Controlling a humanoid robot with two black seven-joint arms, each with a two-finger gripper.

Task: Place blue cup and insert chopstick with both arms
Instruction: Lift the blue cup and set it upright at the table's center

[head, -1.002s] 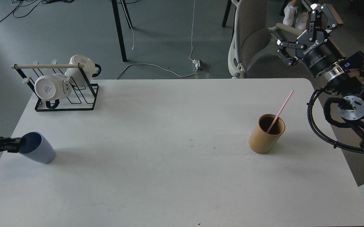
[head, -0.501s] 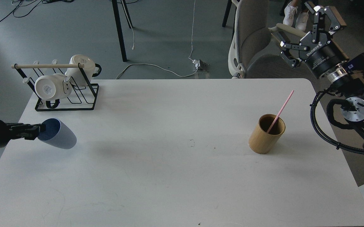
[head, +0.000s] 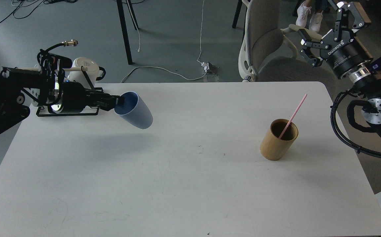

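Note:
My left gripper (head: 119, 101) is shut on the rim of the blue cup (head: 134, 111). It holds the cup tilted, mouth toward the arm, above the table's back left part. The pink chopstick (head: 293, 116) stands leaning to the right in the tan bamboo holder (head: 278, 140) at the table's right. My right gripper (head: 327, 23) is open and empty, raised beyond the table's far right corner, above and behind the holder.
A black wire rack (head: 88, 87) with white mugs (head: 83, 67) stands at the back left, mostly behind my left arm. A grey chair (head: 266, 42) stands behind the white table (head: 177, 184). Cables lie on the floor.
My left arm has carried the blue cup up and to the right, from the table's left edge toward the middle. My right gripper has moved slightly right, still open.

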